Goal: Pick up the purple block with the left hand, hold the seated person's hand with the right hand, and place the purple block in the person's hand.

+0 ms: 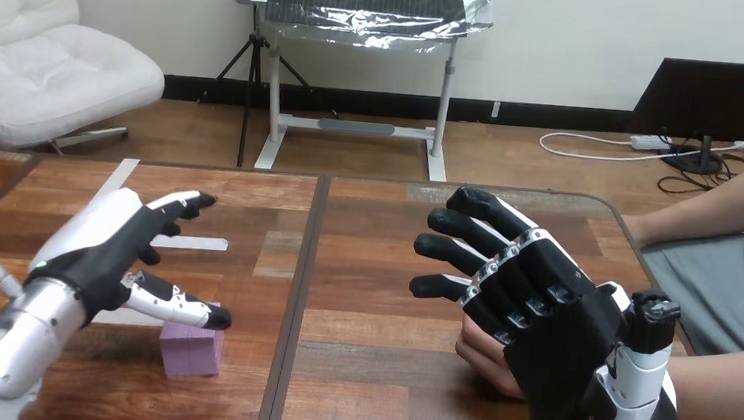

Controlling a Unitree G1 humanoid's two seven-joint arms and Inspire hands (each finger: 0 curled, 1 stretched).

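The wooden table (373, 270) runs across the whole view, its planks split by a dark seam down the middle. Largest on it is the right hand (564, 330), which rises from the lower right corner with its black palm towards the camera. Its fingers (466, 240) are spread and nearly straight, pointing left and slightly up, and its thumb (648, 327) stands upright at the near side, so this hand is open and clasps nothing. The person's hand (482, 357) lies under it, showing only as a patch just below and left of the robot's palm. The person's forearm (735, 384) leads off to the right edge. The robot's hand covers most of that hand, and it is hard to say whether the two touch or the robot's hand merely hovers above it; no finger is seen curling round it. At the lower left the left arm's silver forearm (21, 343) slants up from the corner to the left hand (110, 240), which is tilted with its white back shell upward and its fingers (183, 202) reaching right. They are relaxed and apart, and the thumb (175, 303) stretches out lower down, leaving a wide gap between thumb and fingers; this hand is also open and empty. The purple block (191, 354) sits on the table left of the seam, directly below the tip of that thumb, partly overlapped by it in the view. A thin white strip (193, 243) lies on the table beyond the block, between the fingers and the thumb.
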